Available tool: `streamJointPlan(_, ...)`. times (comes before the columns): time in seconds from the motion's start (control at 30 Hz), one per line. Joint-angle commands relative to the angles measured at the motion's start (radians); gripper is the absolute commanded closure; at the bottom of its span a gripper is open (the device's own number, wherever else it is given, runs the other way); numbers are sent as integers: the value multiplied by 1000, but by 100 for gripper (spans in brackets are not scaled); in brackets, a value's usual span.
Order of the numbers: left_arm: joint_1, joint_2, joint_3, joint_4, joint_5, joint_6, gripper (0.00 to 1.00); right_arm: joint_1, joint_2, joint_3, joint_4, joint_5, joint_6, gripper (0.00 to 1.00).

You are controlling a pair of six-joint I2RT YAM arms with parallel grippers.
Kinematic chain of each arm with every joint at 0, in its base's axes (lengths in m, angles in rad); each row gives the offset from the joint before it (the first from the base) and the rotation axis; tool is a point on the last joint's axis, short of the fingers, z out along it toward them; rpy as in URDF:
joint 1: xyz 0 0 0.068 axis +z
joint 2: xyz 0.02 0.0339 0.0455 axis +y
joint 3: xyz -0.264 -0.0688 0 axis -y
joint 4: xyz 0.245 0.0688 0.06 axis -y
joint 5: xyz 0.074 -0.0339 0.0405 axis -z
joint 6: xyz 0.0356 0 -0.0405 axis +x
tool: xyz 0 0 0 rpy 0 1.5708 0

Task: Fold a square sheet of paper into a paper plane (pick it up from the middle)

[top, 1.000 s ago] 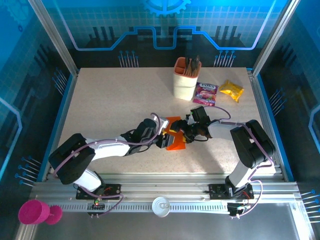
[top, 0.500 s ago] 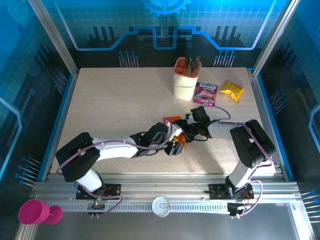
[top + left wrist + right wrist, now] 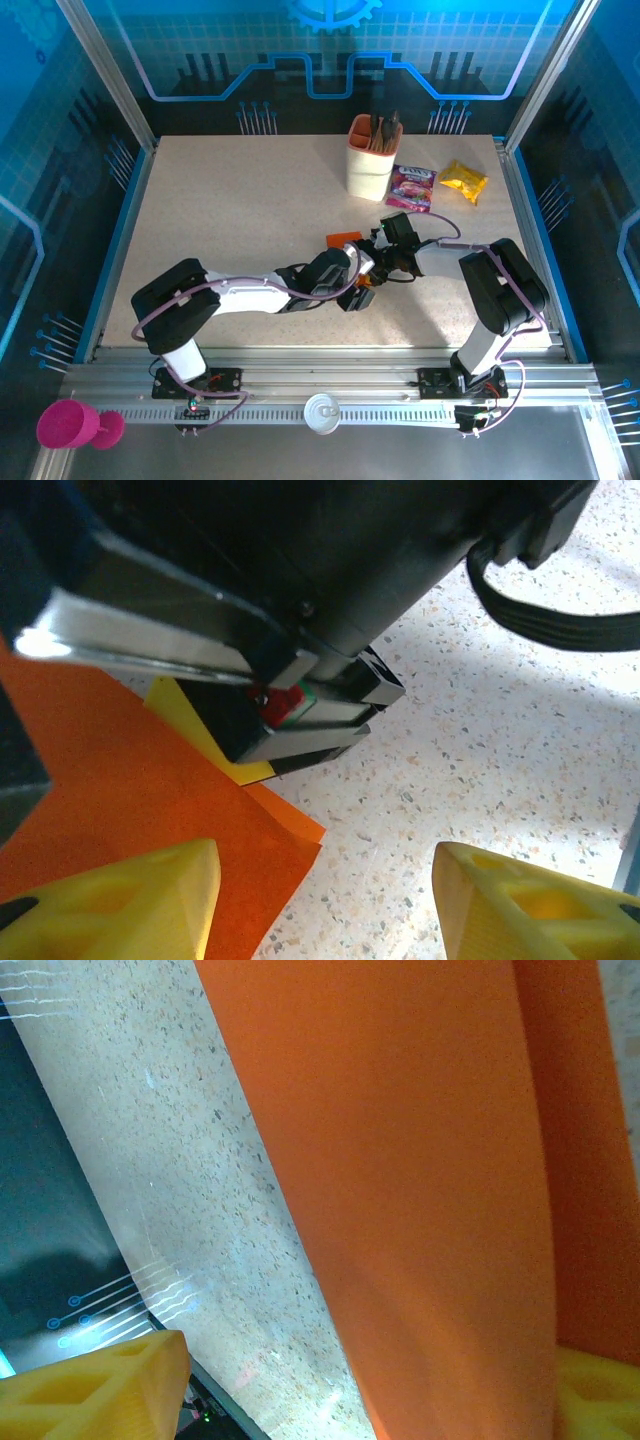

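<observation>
A speckled beige counter [image 3: 230, 220] was enclosed by aluminium posts and blue-lit panels. Toward its far right, a cream-white holder cup with a peach-orange rim and dark utensils stood just beside a pink snack packet [image 3: 411, 186] and a crinkly yellow snack packet [image 3: 463, 181].

A thin bright orange sheet of paper [image 3: 343, 240] lay near the counter's middle, largely hidden beneath the two wrists. One patch was seen on the far side of them and a small scrap on the near side, so its long axis was judged to run roughly from far to near. Which way it pointed could not be told. In the left wrist view, a corner of the sheet [image 3: 150, 810] was directed out onto bare counter.

The left arm [image 3: 250, 295] was stretched low from its base toward the centre. The yellow left fingers [image 3: 130, 900] were spread apart: one was placed over the sheet, the other over bare counter, and nothing was clamped between them.

The right arm [image 3: 500, 285] was bent sharply at the elbow, its wrist reaching leftward to meet the left one. The yellow right fingers [image 3: 90, 1385] were set wide, with the sheet [image 3: 400, 1160] passing between them close to the lens, and counter seen between it and one finger.
</observation>
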Motion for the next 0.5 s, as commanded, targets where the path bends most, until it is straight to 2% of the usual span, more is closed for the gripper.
streamJointPlan(0.0,-7,28,26,-15,-29,34,41,11,19,2,-4,-15,6,26)
streamJointPlan(0.47,-21,77,54,-7,-104,58,43,13,15,2,-6,-13,5,26)
